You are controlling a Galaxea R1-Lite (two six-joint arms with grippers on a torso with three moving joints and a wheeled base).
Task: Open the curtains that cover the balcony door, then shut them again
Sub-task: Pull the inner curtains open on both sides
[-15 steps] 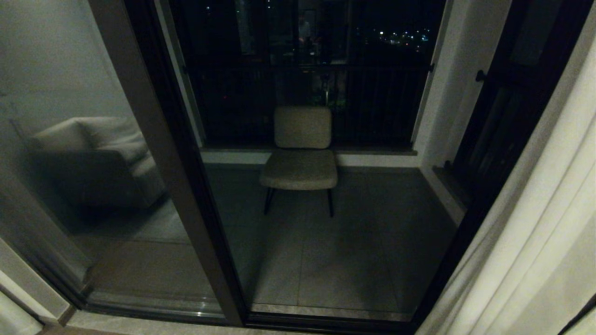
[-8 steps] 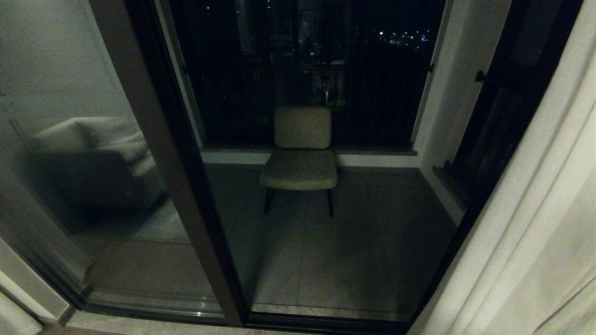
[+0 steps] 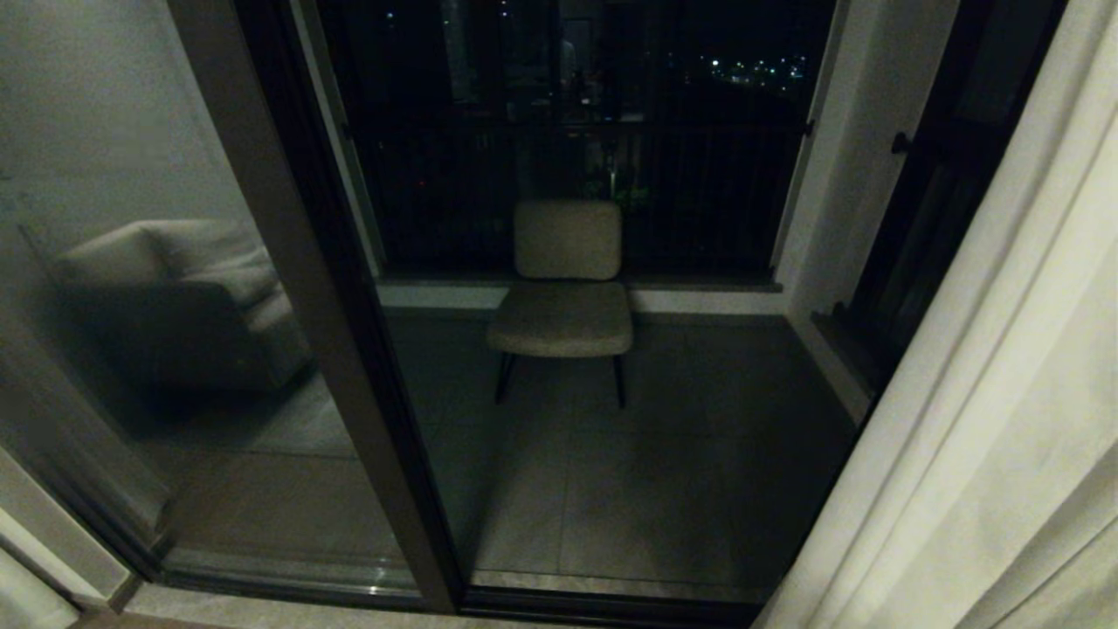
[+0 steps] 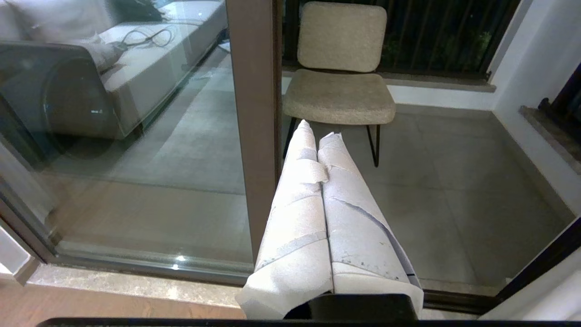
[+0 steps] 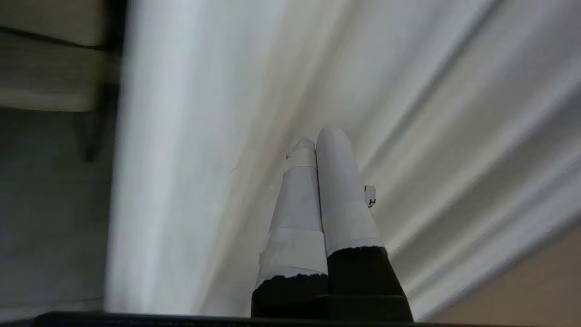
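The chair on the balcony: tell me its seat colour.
Beige, speckled fabric on the chair, best seen in the left wrist view.

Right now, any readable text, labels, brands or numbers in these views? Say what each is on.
None can be read.
One small dark mark, perhaps a letter, sits on a white tag on the right claw, shut, tips against the cream-white pleated curtain: too small to tell.
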